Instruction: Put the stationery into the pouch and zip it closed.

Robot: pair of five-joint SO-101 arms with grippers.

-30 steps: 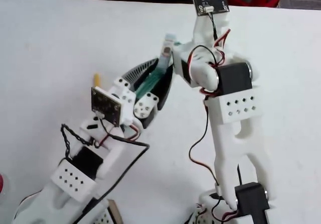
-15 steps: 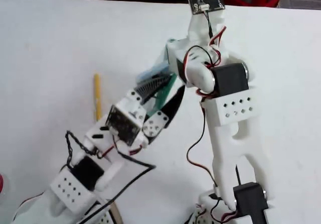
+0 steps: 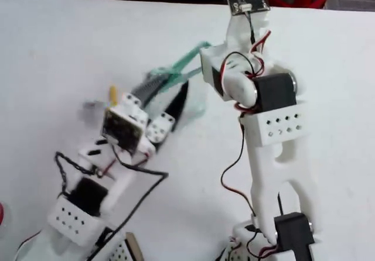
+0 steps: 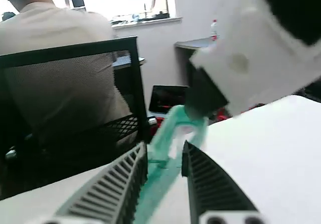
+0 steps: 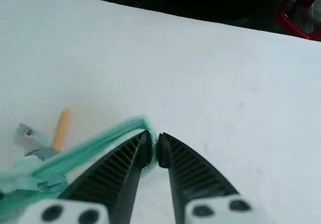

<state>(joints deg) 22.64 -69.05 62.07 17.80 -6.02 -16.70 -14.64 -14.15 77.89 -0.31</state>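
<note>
Teal-edged, see-through green pouch (image 3: 176,68), just one, stretches between your two grippers over the middle of the white desk (image 3: 58,38). Your right gripper (image 5: 153,143) pinches its end and your left gripper (image 4: 163,153) is open around the pouch. One yellow pencil (image 3: 112,92) lies just beside the left gripper.

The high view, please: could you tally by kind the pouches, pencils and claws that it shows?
Teal pouch: 1
Yellow pencil: 1
Claws: 2, the left claw, open, and the right claw, shut on the teal pouch
Total: 4
</note>
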